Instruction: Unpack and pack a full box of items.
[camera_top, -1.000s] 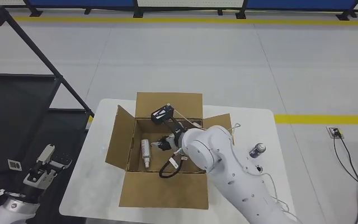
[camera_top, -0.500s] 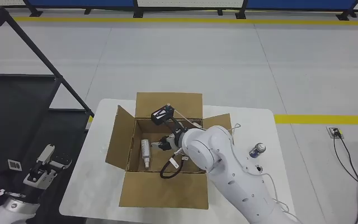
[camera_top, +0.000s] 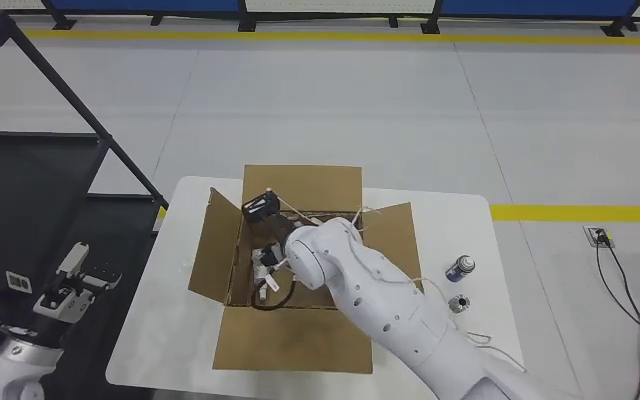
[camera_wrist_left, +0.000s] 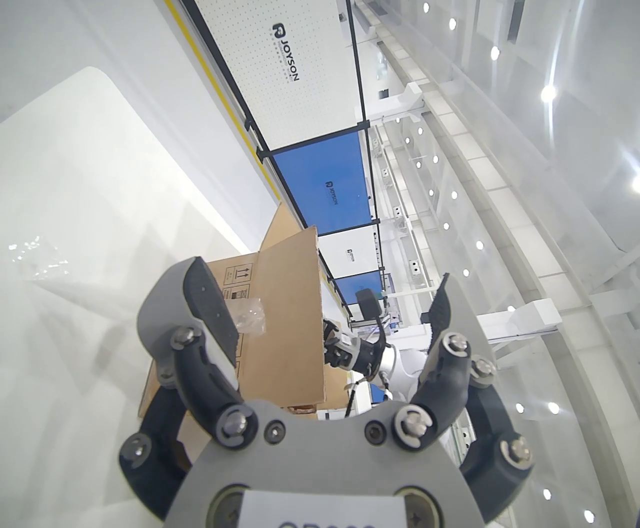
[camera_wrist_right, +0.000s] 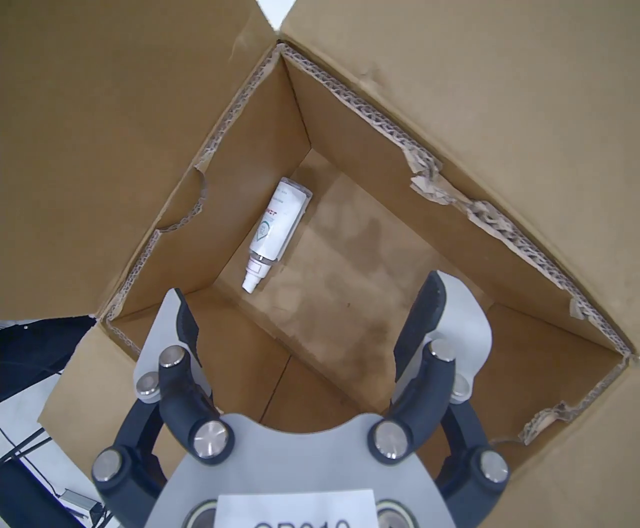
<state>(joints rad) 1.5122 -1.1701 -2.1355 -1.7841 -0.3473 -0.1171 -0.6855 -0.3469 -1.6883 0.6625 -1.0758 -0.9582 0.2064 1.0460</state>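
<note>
White table (camera_top: 170, 320): it carries an open cardboard box (camera_top: 295, 340) with all four flaps folded outward.

1. Left gripper (camera_wrist_left: 320, 277): it hangs off the table's left side, close to the robot. Its fingers stand wide apart with nothing between them. Its wrist view looks along the tabletop toward the outer wall of the box. A piece of crumpled clear plastic (camera_wrist_left: 35, 250) lies on the tabletop.

2. Right gripper (camera_wrist_right: 306, 290): it is positioned over the left part of the box opening and faces down into the interior. Its fingers are apart and grip nothing. It is clear of the contents below.

3. White spray bottle (camera_wrist_right: 277, 225): this is the item visible inside the box. It lies on its side on the box floor, against one wall and near a corner. Its nozzle end points toward the gripper side. The corrugated rim of the box is torn in several places.

4. Right side of the table: a small dark container (camera_top: 460, 267) stands well apart from the box. A small round grey object (camera_top: 458, 302) sits just beside it, on the nearer side.

5. Beyond the table: a yellow floor line (camera_top: 565, 212) runs along the light floor.
</note>
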